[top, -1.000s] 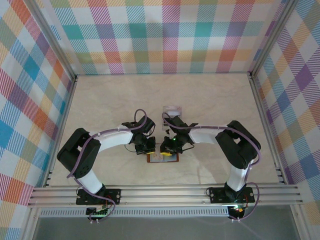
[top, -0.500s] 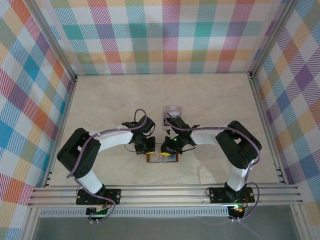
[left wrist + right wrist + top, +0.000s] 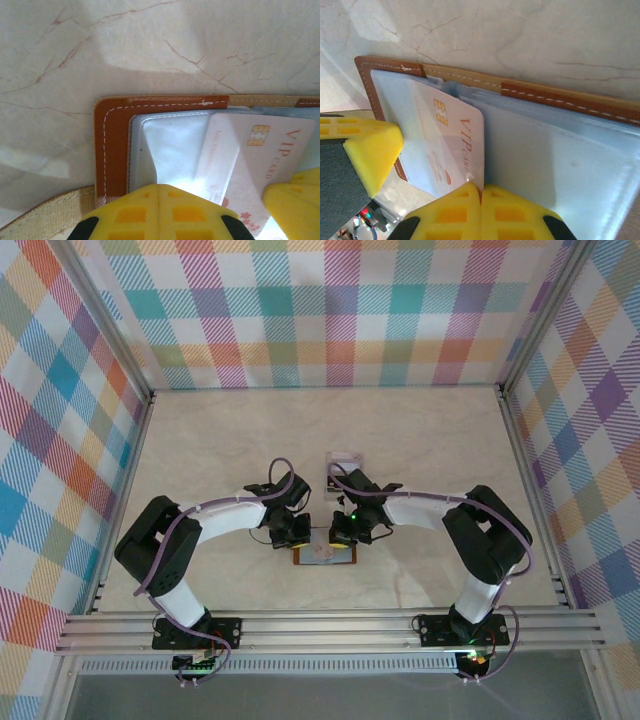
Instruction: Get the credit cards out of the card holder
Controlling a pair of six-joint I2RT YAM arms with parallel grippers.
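While card holder [image 3: 111,150] lay open: 1 credit card [image 3: 447,150] between grippers
left gripper [image 3: 158,188]: clenched at sleeve [image 3: 170,145] edge
right gripper [image 3: 481,190]: clamped on card's corner

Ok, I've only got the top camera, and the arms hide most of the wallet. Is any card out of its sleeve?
Observer: Partly. One pale VIP card with a gold chip sits skewed in the open card holder, half under a clear sleeve.
Operator: Does the right claw have it?
Observer: It looks so. The right claw is shut, and the card's corner runs into the seam between its fingers.
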